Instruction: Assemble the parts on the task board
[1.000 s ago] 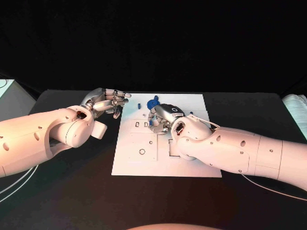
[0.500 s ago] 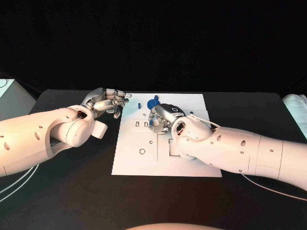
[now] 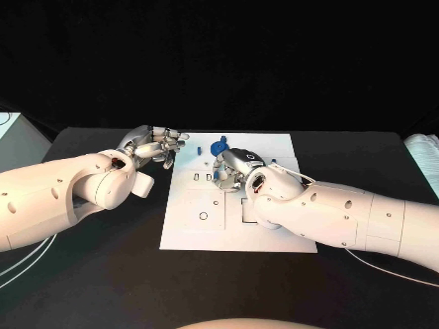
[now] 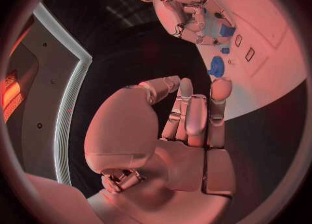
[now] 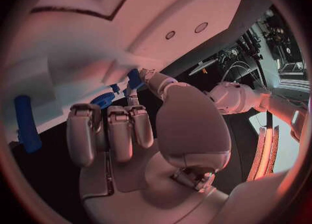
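So the black table (image 3: 101, 274) takes up most of the head view, with the white task board (image 3: 205, 229) sitting in the middle of it. The right arm (image 3: 358, 223) comes in over the near right part of the board and covers a good chunk of it, and the left arm (image 3: 51, 199) sits off the board's left edge. The right hand (image 3: 234, 171) is held above the board's far half, fingers curled toward the surface; in the left wrist view there's a small blue part (image 4: 226, 30) right at its fingertips, but whether it's actually pinching that piece or just touching it is honestly hard to call. The left hand (image 3: 152, 145) hangs just beside the board's far left corner, fingers bent in together with nothing visible in them in its own wrist view. A round blue part (image 3: 217, 147) stands on the board's far edge between the two hands. The right wrist view also catches a long blue part (image 5: 26, 122), partly cut off and blurry.
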Controlling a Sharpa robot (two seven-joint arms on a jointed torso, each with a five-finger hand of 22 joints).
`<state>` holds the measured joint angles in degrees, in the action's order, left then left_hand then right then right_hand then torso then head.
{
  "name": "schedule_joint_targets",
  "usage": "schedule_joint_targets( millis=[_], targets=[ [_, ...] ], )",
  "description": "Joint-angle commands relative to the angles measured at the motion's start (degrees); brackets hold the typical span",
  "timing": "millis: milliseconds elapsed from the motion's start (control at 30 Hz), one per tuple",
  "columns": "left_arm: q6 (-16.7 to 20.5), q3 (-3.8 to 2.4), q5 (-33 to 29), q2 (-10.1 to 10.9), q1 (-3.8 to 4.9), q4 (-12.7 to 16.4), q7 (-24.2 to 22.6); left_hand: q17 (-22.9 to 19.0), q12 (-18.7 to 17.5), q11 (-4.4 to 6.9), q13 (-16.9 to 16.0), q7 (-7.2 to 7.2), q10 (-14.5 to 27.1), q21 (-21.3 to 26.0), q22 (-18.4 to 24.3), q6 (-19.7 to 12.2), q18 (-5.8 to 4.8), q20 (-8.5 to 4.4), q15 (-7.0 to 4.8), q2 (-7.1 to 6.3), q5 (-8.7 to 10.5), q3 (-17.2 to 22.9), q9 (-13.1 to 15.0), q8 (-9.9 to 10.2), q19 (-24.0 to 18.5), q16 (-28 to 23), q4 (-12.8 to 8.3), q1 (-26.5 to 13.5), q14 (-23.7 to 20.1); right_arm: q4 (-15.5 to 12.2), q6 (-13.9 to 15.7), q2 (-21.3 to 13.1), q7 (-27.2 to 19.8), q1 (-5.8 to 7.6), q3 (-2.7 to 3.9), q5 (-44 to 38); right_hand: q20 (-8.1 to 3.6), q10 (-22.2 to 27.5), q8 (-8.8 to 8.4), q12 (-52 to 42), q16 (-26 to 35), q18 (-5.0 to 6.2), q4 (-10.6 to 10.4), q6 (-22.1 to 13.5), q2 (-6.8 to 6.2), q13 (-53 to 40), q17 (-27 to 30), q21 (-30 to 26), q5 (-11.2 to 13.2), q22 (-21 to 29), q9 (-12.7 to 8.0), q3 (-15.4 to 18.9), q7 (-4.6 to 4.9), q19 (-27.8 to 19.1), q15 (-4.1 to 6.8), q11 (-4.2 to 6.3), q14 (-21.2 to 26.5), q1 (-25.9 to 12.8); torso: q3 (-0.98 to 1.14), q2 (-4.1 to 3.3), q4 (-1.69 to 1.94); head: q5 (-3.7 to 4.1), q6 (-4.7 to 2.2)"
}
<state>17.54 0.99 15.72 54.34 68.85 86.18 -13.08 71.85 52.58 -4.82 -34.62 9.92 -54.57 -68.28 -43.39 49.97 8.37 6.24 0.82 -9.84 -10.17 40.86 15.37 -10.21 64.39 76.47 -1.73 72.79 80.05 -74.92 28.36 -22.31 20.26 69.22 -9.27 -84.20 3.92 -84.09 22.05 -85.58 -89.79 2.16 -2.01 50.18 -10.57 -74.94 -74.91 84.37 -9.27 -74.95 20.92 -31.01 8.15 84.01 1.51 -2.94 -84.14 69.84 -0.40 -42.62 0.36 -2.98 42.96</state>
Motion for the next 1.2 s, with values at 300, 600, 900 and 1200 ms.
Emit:
schedule_joint_targets(
  millis=[300, 600, 900, 1200],
  targets=[
    [-1.7, -0.03, 0.0, -0.2, 0.05, -0.2, 0.2, 1.0, -0.3, -0.13, 0.1, 0.02, -0.2, -0.3, -1.3, -0.3, 0.15, 0.14, 0.07, -0.06, 0.03, -0.4, 0.0, -0.2, 1.0, 0.7, 0.0, -0.7, 0.6, -0.2, 0.6, -0.1, -0.7, -0.04, -0.01, 0.6, 0.83, 0.1, -0.78, 0.8, 0.2, -0.63, -0.6, -1.2, -1.15, -10.0, -14.2, -0.4, 0.7, -10.4, -0.5, 0.8, 0.39, 3.9, -0.8, -0.82, -5.7, -0.3, -0.02, -0.01, -0.03, -0.04, 0.28],
    [-1.9, -0.03, 0.1, -0.3, 0.04, -0.3, 0.3, 1.5, -0.3, -0.09, 0.2, -0.01, -0.3, -0.7, -2.0, -0.3, 0.02, 0.14, 0.05, -0.07, 0.05, -0.5, 0.0, -0.3, 1.5, 1.2, 0.0, -0.7, 0.9, -0.5, 2.1, -0.2, -1.5, -0.05, -0.01, 1.1, 1.41, 0.9, -1.94, 1.3, 0.3, -0.58, -1.0, -2.5, -2.64, -9.5, -14.1, -0.6, 2.7, -10.3, -1.2, 3.1, 0.96, 3.8, -1.34, -1.36, -5.6, -0.4, -0.02, -0.01, 0.01, -0.02, 0.28],
    [-1.9, -0.03, 0.2, -0.3, 0.04, -0.3, 0.3, 2.6, -0.2, -0.05, 0.3, -0.04, -0.5, -1.4, -3.3, -0.4, -0.22, 0.12, 0.01, -0.05, 0.07, -0.7, 0.0, -0.4, 2.5, 2.1, 0.0, -0.6, 1.7, -0.9, 3.7, -0.3, -2.4, -0.05, -0.01, 1.5, 1.65, 1.4, -2.28, 1.7, 0.2, -0.56, -1.7, -2.8, -2.73, -9.1, -14.2, -0.7, 4.9, -10.3, -1.6, 6.4, 1.04, 3.8, -1.49, -1.51, -5.6, 0.7, -0.03, 0.0, -0.03, 0.02, 0.31],
    [-1.8, -0.03, 0.8, -0.4, 0.04, -0.5, 0.5, 2.8, -0.2, -0.05, 0.4, -0.03, -0.5, -1.6, -3.6, -0.5, -0.27, 0.11, 0.01, -0.1, 0.07, -0.8, 0.0, -0.4, 2.7, 2.3, 0.0, -0.6, 1.8, -2.0, 8.0, -1.2, -5.1, -0.05, 0.0, 2.5, 1.72, 1.4, -2.6, 1.6, 0.3, -0.55, -2.4, -3.2, -2.41, -9.0, -14.2, -0.7, 5.0, -10.3, -1.8, 8.2, 1.15, 3.8, -1.56, -1.61, -5.6, 1.1, -0.06, 0.1, -0.02, 0.02, 0.18]
  ],
)
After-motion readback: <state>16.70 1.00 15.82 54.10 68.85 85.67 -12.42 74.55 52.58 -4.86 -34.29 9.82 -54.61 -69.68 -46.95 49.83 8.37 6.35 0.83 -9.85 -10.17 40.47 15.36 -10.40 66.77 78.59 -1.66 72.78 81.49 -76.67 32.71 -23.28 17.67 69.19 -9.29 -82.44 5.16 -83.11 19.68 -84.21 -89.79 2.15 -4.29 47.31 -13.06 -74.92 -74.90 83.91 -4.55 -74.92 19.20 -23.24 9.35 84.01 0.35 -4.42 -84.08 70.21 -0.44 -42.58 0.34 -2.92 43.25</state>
